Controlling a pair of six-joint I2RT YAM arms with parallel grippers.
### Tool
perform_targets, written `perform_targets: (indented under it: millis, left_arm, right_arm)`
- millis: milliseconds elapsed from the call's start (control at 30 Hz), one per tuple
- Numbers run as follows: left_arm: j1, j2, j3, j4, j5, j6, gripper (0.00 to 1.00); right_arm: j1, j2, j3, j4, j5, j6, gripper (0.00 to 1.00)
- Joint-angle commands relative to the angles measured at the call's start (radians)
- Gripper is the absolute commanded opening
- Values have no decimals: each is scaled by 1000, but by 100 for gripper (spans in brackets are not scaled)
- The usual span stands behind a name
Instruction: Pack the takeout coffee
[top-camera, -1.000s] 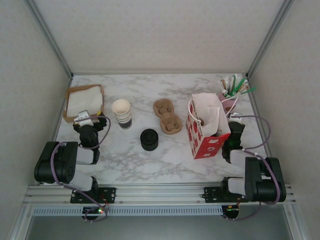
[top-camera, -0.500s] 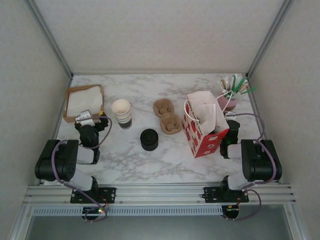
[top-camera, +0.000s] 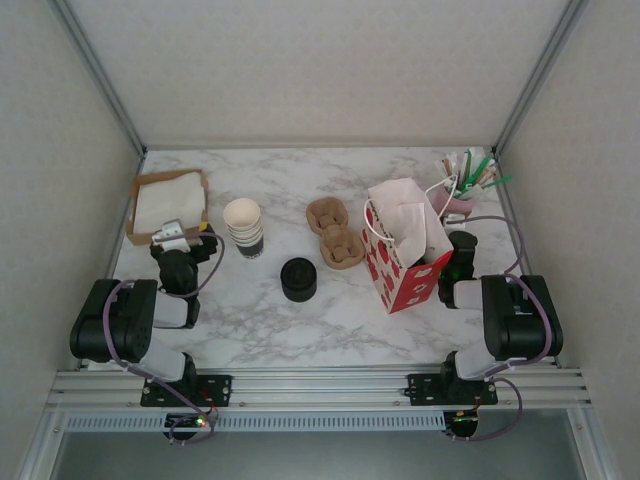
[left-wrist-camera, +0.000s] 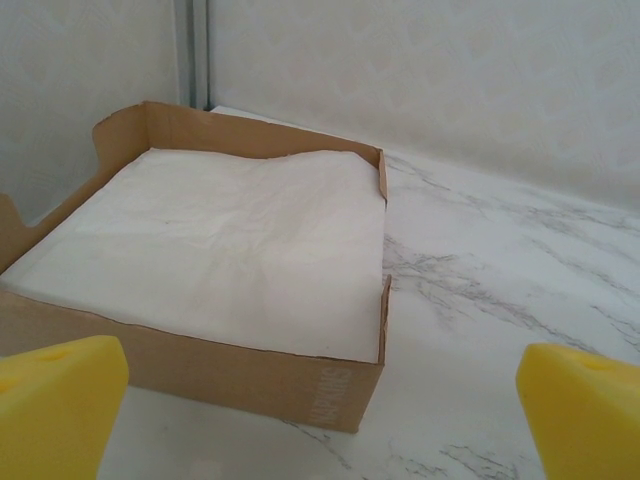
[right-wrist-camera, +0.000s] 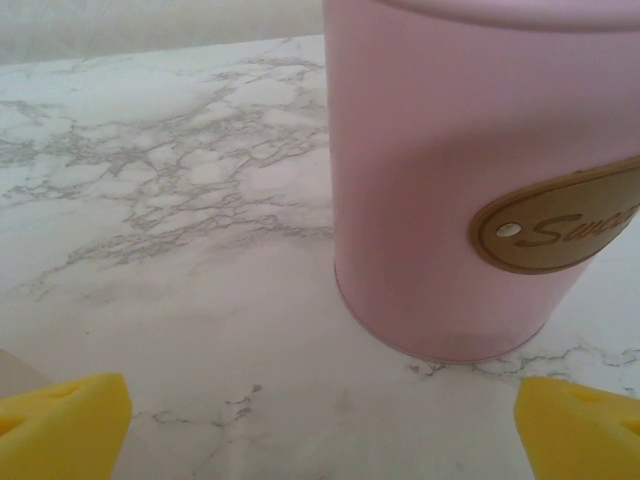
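The left end effector faces the cardboard napkin box with its yellow fingers spread wide and empty; the right end effector, its fingers just as far apart, faces the pink canister. The red bag stands upright near the surface's right side, white paper filling its mouth; whether the takeout coffee sits inside I cannot tell; a squat black stack and lidless cups stand to the bag's left.
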Motion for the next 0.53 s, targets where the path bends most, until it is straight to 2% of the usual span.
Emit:
perform_targets:
  millis: [0, 167, 500]
  left_arm:
    - [7, 11, 8, 44, 15, 14, 100]
    - [6, 12, 13, 31, 51, 27, 100]
    - [6, 11, 13, 32, 51, 27, 100]
  right_arm:
    - [6, 14, 19, -16, -17, -23, 99]
    - [7, 14, 19, -16, -18, -23, 99]
    - [9, 13, 19, -15, -12, -24, 99]
